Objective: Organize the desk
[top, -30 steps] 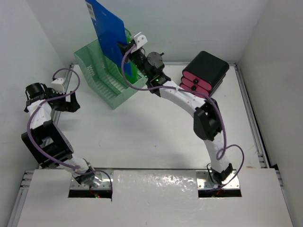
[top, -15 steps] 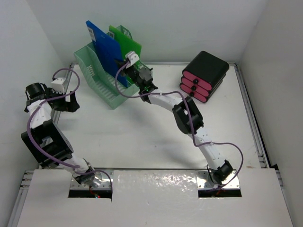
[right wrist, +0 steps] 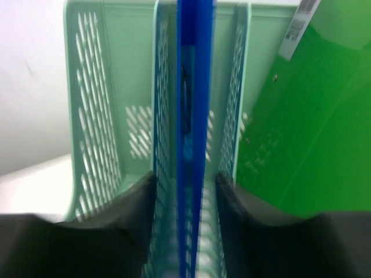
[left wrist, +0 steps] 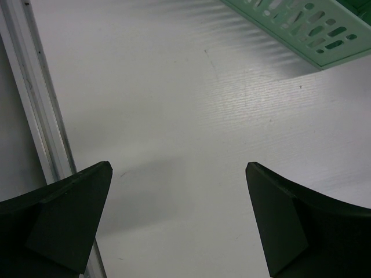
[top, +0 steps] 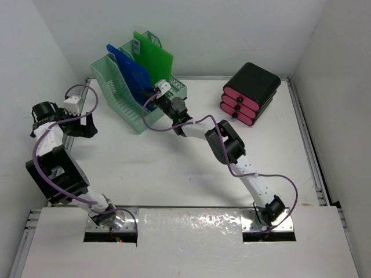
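A white worktop [top: 174, 174] with metal rails [left wrist: 35, 104] along its edges is filling the overhead view, enclosed by white walls. At its far left, a mint-green mesh file rack [top: 124, 110] is standing on it. A blue folder [top: 130, 69] is sitting upright in one slot of the rack, and a green folder [top: 153, 55] is standing in the slot beside it.

The right arm is reaching across to the rack. Its hand [right wrist: 185, 185] is straddling the blue folder's [right wrist: 194, 116] edge, one finger on each side. It is opening, letting go of the folder.

The left hand [left wrist: 179, 220] is hanging wide open and empty above bare worktop [left wrist: 174, 104], near the left rail. A stack of black and pink cases [top: 250, 92] is resting at the far right.
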You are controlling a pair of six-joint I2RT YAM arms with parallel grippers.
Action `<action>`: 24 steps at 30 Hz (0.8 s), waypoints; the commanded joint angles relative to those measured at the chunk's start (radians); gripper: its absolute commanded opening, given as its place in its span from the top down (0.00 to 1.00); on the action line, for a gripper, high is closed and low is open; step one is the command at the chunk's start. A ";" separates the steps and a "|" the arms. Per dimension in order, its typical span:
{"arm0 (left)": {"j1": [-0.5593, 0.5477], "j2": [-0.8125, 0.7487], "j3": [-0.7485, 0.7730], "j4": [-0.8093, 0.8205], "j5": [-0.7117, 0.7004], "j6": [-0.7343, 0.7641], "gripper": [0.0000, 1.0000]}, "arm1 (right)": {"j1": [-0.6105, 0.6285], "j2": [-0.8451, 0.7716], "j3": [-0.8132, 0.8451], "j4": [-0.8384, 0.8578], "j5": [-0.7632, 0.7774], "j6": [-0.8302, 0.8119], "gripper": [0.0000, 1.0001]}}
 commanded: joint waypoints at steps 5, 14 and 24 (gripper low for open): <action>0.006 -0.042 -0.001 0.009 0.006 0.013 0.00 | 0.001 -0.350 -0.265 -0.003 -0.055 -0.166 0.26; 0.006 -0.188 -0.068 -0.011 -0.052 0.012 0.00 | 0.001 -1.151 -0.969 -0.601 0.253 -0.254 0.01; 0.008 -0.298 -0.229 -0.034 -0.083 -0.007 0.00 | -0.252 -1.756 -1.561 -1.307 0.550 0.284 0.01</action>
